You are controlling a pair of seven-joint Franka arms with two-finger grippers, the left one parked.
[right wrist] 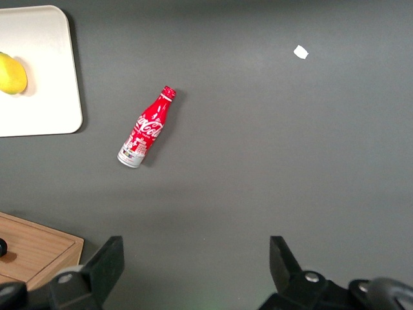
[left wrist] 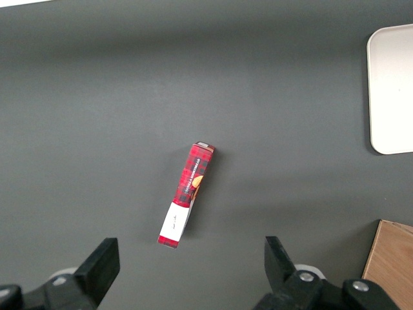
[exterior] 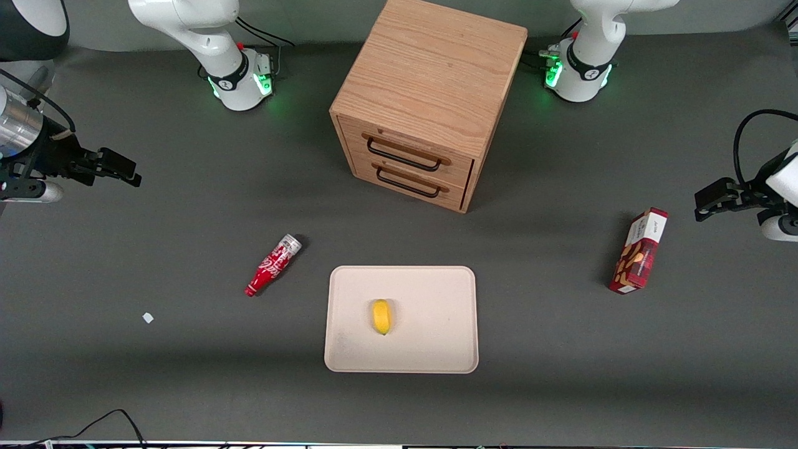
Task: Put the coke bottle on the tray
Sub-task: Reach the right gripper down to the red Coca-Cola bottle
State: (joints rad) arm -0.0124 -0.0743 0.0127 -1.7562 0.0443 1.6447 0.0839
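Note:
The coke bottle (exterior: 273, 265) lies on its side on the grey table, beside the tray (exterior: 436, 293), its red cap pointing toward the front camera. It also shows in the right wrist view (right wrist: 146, 129), next to the tray's edge (right wrist: 39, 97). My right gripper (exterior: 128, 173) hangs above the table at the working arm's end, well apart from the bottle and farther from the front camera. It is open and empty in the right wrist view (right wrist: 197, 255).
A yellow fruit (exterior: 381, 317) lies on the tray. A wooden two-drawer cabinet (exterior: 430, 100) stands farther back than the tray. A red snack box (exterior: 639, 251) lies toward the parked arm's end. A small white scrap (exterior: 148, 318) lies near the bottle.

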